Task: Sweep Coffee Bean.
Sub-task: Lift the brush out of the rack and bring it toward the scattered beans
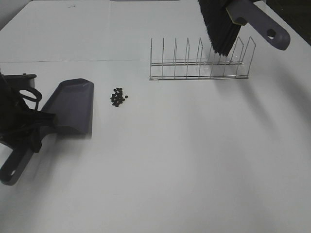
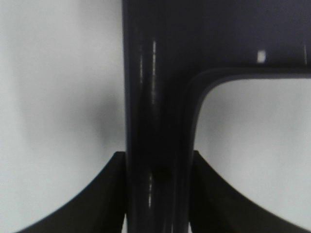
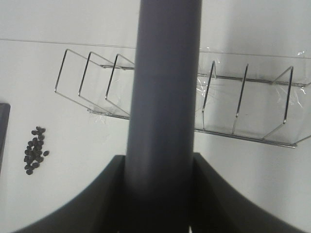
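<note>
Coffee bean [image 1: 118, 96] cluster: approx. 20 small dark ovals, bunched tight w/ 1 or 2 strays at the edge. It lies on the white table [image 1: 194, 160], left of centre in the ext. high view. The same cluster shows in the R wrist view [image 3: 35, 150].

The beans lie just beside the mouth of the dustpan [image 1: 73, 108], w/ a narrow strip of bare table between. Dustpan: grey-purple, mouth edge turned toward the beans. The dustpan handle [image 1: 14, 167] runs back from them toward the near-left corner. Whether the lip sits flat on the table cannot be told.

L gripper [image 1: 30, 132] is clenched on that handle. The L wrist view confirms: the dark dustpan handle [image 2: 155, 97] fills the gap between the 2 fingers [image 2: 82, 204], w/ no slack visible.

Farther out, behind and right of the beans and well apart, stands the wire rack [image 1: 199, 63]. It is chrome, w/ upright loop dividers, and the R wrist view shows bits of clear film on its frame [image 3: 243, 102]. A thin dark line crosses the table behind it.

Brush [image 1: 221, 26]: black bristles pointing down, over the rack's right-hand half in the ext. view. Contact btw. bristles and wires cannot be told. The grey-purple brush handle [image 1: 265, 26] runs out to the right, w/ a hang-hole at its free end.

R gripper [image 3: 160, 194], seen mainly in the R wrist view, grasps the brush handle [image 3: 165, 87], which is wedged btw. both fingers.
</note>
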Robot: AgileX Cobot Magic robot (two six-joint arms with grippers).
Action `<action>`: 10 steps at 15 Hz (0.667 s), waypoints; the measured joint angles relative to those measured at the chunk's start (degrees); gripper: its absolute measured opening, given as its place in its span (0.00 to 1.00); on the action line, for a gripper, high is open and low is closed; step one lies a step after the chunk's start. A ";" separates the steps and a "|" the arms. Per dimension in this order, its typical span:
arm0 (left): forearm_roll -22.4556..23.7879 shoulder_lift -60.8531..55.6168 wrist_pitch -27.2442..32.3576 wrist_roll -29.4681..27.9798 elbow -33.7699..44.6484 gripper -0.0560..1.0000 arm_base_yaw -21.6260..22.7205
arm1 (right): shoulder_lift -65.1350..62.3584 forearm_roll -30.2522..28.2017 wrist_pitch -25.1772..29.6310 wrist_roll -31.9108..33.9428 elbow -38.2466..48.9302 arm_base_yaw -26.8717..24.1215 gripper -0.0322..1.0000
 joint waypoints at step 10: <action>-0.86 5.33 -1.49 -2.12 -0.69 0.36 -3.90 | -3.32 -29.16 -1.66 12.32 21.26 23.95 0.31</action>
